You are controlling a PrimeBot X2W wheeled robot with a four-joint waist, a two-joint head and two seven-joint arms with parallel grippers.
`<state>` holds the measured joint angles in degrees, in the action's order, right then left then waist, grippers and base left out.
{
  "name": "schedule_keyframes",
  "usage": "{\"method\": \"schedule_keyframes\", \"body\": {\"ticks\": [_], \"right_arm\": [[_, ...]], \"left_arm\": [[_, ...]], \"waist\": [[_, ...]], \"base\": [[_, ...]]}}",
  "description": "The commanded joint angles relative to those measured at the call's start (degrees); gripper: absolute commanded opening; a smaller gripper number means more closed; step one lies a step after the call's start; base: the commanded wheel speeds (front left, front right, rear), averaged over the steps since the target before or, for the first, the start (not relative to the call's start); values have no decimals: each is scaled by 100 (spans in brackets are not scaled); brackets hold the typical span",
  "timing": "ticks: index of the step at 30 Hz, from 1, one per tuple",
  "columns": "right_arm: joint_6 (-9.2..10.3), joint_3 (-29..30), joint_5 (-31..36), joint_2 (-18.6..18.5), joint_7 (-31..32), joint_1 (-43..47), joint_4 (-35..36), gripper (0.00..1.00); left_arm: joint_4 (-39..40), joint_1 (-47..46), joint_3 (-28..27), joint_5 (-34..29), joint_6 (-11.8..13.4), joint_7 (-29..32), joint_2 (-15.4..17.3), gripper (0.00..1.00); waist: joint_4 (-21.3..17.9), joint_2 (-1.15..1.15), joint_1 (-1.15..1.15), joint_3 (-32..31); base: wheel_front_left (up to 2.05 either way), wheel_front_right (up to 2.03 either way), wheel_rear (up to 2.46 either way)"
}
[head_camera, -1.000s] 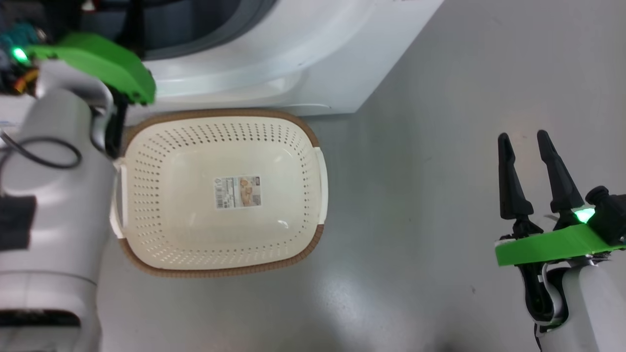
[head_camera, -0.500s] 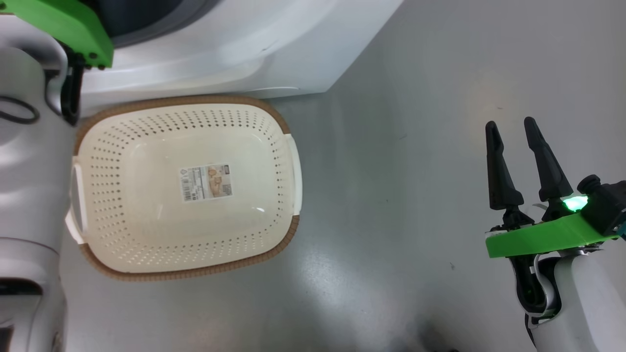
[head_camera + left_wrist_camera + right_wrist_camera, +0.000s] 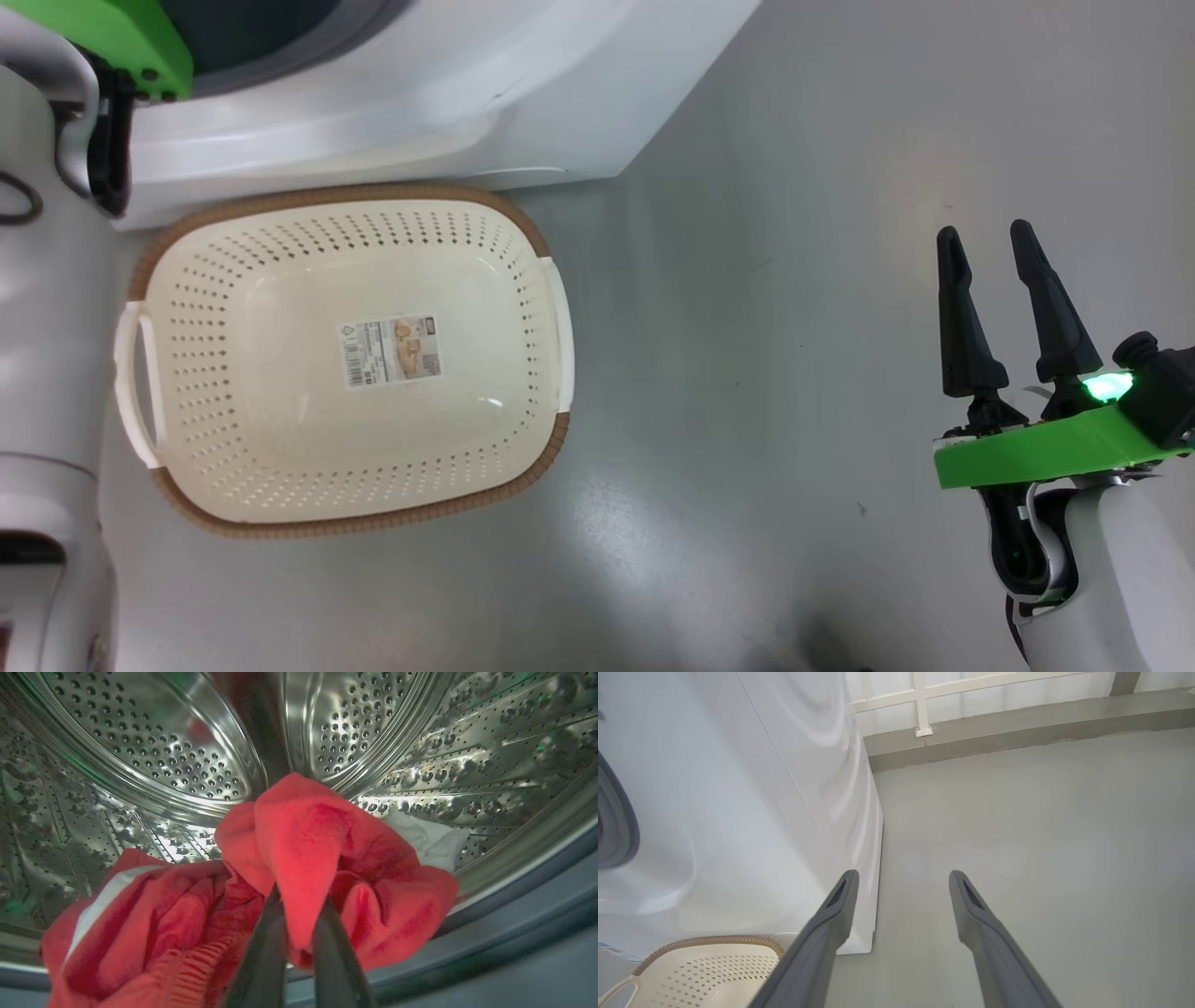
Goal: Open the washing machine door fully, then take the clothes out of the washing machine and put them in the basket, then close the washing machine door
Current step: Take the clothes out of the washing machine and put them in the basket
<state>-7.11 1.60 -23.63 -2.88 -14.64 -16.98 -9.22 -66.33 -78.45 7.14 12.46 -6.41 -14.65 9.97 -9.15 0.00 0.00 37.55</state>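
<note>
Inside the steel drum (image 3: 140, 742) of the washing machine (image 3: 420, 103) lie the clothes (image 3: 299, 849), a heap of bright red fabric with white parts. My left gripper (image 3: 301, 900) is shut on a hanging fold of the red cloth. The cream perforated basket (image 3: 355, 193) stands on the floor in front of the machine with nothing in it but its paper label. My right gripper (image 3: 990, 243) hovers open over bare floor, well right of the basket, holding nothing. The washing machine door is out of view.
My pale left forearm (image 3: 47, 280) runs up the left edge into the machine's opening, close beside the basket's left handle. Grey floor (image 3: 794, 327) stretches to the right. A low ledge and white railing (image 3: 924, 728) stand beyond the machine's side.
The head camera has swung, shifting the basket and machine leftward in the picture. My left forearm reaches further up into the opening, and the left gripper has closed. The right gripper stays open.
</note>
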Motion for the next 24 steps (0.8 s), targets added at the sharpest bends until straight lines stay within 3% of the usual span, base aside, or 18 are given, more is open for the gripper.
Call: {"method": "schedule_keyframes", "body": {"ticks": [1, 10, 24], "right_arm": [[-37, -56, 38, 0, -36, -7, 139, 100], [-37, 25, 131, 0, -36, 96, 94, 100], [-37, 183, 243, 0, -36, 562, 31, 100]], "left_arm": [[296, 215, -112, 55, 47, -34, 226, 0], [1645, 1236, -566, 73, 109, -34, 128, 0], [3830, 3387, -1553, -227, -41, -35, -212, 0]], "waist": [[84, 0, 0, -82], [313, 0, 0, -477], [586, 0, 0, -1224]], "base": [[0, 0, 0], [0, 0, 0], [0, 0, 0]]}}
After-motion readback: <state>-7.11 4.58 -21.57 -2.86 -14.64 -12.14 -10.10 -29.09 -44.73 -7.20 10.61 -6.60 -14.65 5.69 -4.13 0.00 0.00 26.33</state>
